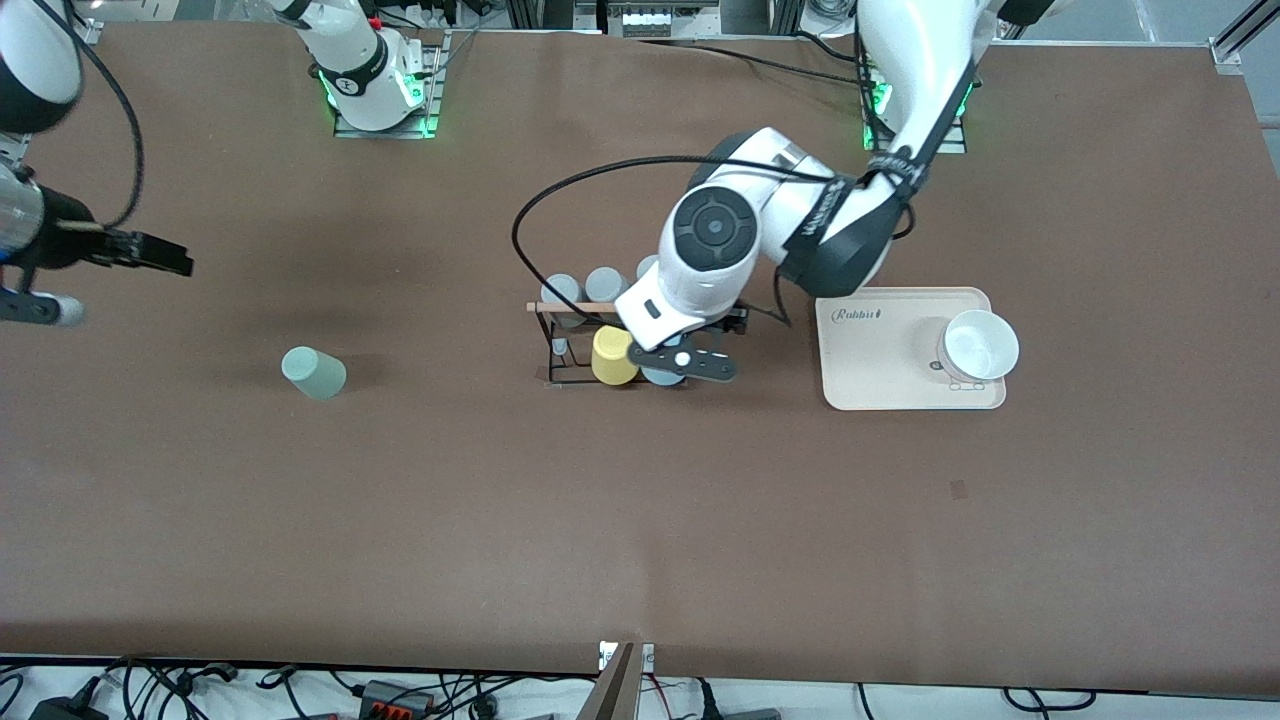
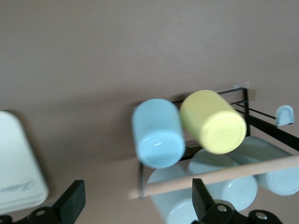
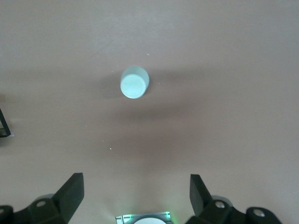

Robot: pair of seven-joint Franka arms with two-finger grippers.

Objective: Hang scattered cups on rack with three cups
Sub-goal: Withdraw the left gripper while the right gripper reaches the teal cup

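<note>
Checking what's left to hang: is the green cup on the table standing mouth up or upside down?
Upside down: the green cup stands apart from the rack, and the right wrist view shows its closed base facing up.

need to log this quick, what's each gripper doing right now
Left gripper: open, holding nothing, over the rack by the blue cup.
Right gripper: open, holding nothing, moving over bare table at its arm's end, green cup not yet picked.

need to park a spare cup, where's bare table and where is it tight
Bare: the stretch between the green cup and the rack, and all the table nearer the front camera than both. Tight: the rack, where the left gripper hangs open by the blue cup and yellow cup; the tray beside it.
</note>
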